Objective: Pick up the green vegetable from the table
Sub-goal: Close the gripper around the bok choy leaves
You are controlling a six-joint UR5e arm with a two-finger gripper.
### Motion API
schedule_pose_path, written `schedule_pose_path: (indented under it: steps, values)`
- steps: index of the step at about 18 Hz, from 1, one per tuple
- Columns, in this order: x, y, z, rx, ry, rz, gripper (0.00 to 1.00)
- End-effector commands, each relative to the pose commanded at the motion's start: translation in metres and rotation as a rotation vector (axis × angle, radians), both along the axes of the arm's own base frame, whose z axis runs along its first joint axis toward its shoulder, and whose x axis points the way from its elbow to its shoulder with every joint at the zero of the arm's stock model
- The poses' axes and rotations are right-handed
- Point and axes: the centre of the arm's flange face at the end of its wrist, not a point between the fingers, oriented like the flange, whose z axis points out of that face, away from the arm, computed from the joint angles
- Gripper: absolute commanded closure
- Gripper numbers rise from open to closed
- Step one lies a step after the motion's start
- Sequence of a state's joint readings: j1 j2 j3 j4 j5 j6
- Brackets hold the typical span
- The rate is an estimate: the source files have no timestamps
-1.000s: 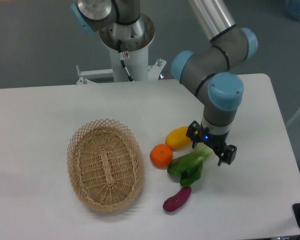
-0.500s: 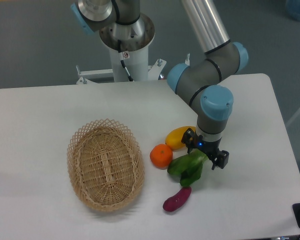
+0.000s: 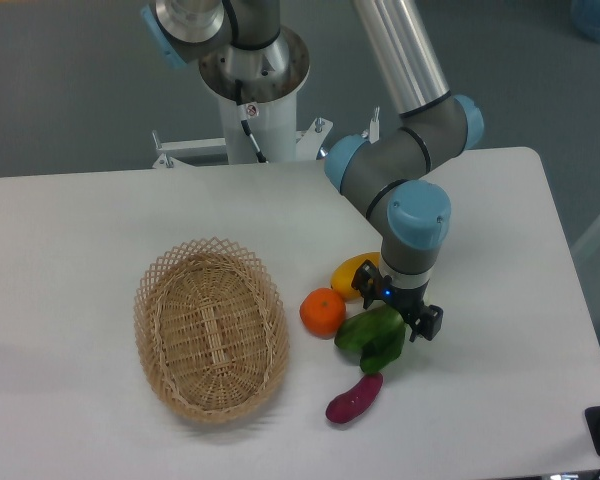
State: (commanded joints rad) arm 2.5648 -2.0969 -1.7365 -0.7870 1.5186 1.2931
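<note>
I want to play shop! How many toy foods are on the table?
4: a mango partly behind the arm, an orange, the green vegetable under the gripper, an eggplant nearest the front.

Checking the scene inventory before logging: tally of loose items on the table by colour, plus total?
Green: 1, leafy green toy vegetable, under the two-finger gripper
Orange: 1, round orange fruit
Yellow: 1, yellow mango-shaped fruit
Purple: 1, small purple eggplant
Tan: 1, oval woven wicker basket
Total: 5
</note>
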Motion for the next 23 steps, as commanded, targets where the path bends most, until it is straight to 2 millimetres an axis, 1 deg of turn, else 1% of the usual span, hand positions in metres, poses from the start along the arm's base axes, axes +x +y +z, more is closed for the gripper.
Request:
schedule_pose_path:
  steps: [3,4,6,7,10,12,16,19,23]
  values:
    - [-0.004,0.001,0.0,-0.001,0.046,0.0,0.0]
    - [-0.005,0.001,-0.002,-0.009,0.062,0.0,0.02]
    - [-0.006,0.001,-0.002,-0.01,0.069,-0.002,0.33]
    - [-0.006,0.001,-0.002,-0.011,0.072,-0.007,0.43]
    - [-0.007,0.001,0.003,-0.005,0.079,-0.013,0.53]
    - [-0.007,0.001,0.004,-0.005,0.08,-0.014,0.56]
    - [-0.008,0.001,0.009,-0.001,0.087,-0.014,0.56]
    - [-0.011,0.001,0.016,0.004,0.099,-0.016,0.56]
    - [-0.016,-0.004,0.032,0.008,0.119,-0.051,0.56]
